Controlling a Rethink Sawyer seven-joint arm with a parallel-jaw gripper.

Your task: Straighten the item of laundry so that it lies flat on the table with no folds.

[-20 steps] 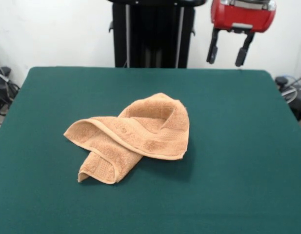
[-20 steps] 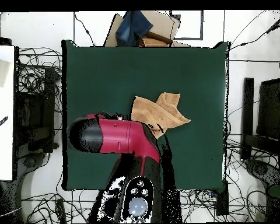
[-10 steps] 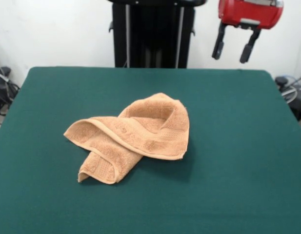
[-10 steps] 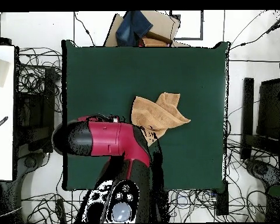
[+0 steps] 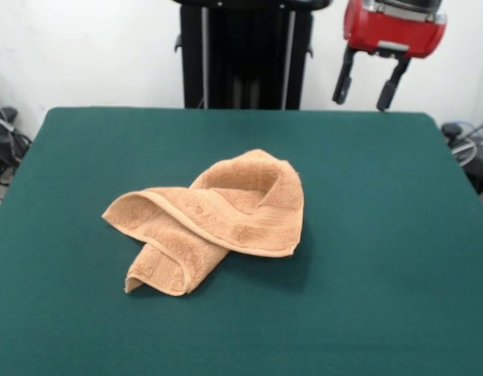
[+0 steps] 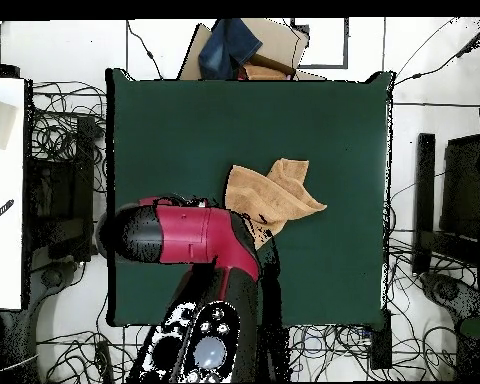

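The item of laundry (image 5: 214,219), a light orange-tan towel, lies crumpled and folded over itself near the middle of the dark green table (image 5: 366,196). One end is rolled under at the front left, and a hemmed edge runs across its top. The overhead view shows the same towel (image 6: 271,196) bunched into an uneven wedge, partly covered by the arm. My gripper (image 5: 365,81) hangs open high above the table's far right edge, well away from the towel, with nothing between its black fingers (image 5: 341,81).
The red and black arm (image 6: 189,235) reaches across the table's lower left in the overhead view. A cardboard box with blue cloth (image 6: 246,48) sits beyond the near edge. Cables lie on the floor around the table.
The gripper rose and shifted right half a second ago, then came back down and left a little. The towel has not moved.
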